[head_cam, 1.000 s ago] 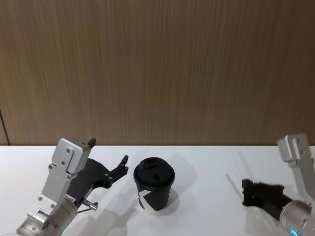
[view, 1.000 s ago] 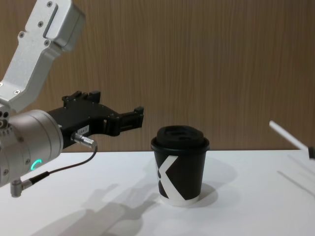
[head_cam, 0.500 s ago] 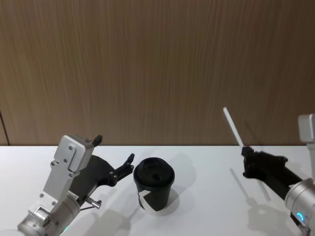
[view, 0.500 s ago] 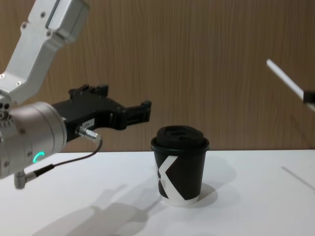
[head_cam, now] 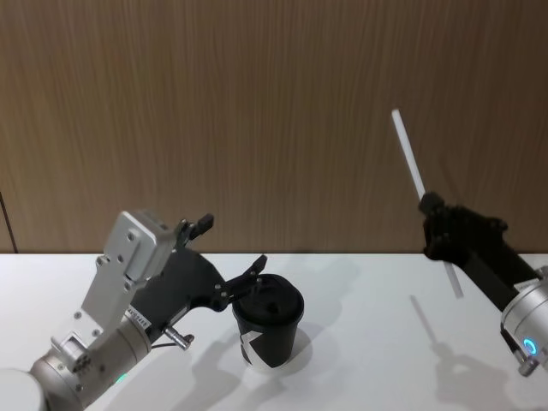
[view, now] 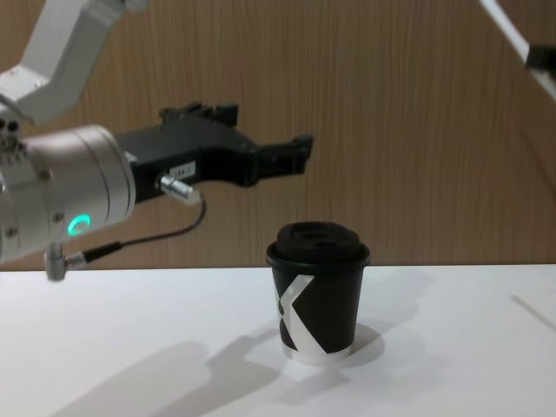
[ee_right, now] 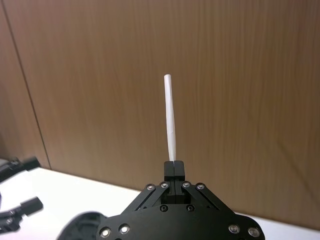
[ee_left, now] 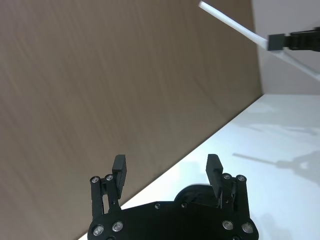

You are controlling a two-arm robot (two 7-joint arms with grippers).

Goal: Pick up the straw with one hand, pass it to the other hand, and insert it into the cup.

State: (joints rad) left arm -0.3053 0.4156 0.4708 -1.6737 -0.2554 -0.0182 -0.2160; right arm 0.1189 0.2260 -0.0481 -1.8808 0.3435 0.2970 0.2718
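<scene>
Jaws of the right gripper (head_cam: 431, 205) are closed on the one white straw (head_cam: 409, 158), gripped below its middle and held tilted in the air, high above the table (head_cam: 368, 342) and well right of the cup. Jaws of the left gripper (head_cam: 231, 242) are spread wide and empty, hovering above and left of the lid of the one black cup (head_cam: 272, 338), which stands upright on the table.

Matt black paper cup (view: 317, 304), smooth white straw (head_cam: 411, 158), wood-grain wall (head_cam: 257, 111)
</scene>
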